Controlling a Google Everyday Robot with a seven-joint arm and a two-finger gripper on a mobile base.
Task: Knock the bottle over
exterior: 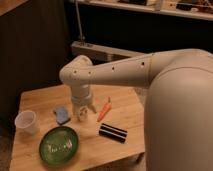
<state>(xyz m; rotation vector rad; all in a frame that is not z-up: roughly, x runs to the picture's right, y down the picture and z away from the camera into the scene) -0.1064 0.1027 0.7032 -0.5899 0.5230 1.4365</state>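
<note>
The gripper (84, 108) hangs well above the table (131, 114) on a wrist that points straight down. Whether its tip is touching the bottle or not, I cannot tell. The gripper is partly open. A blue sponge (62, 115) lies just beside the gripper on the picture-left, and an orange stick (104, 111) lies near it on the other side. A black block (112, 132) sits in front of the gripper, toward the camera and to the right. A green plate (59, 145) lies in front and to the left, and a cup (27, 121) stands well apart, further left. The bottle is not yet down, so the task is undone.
</note>
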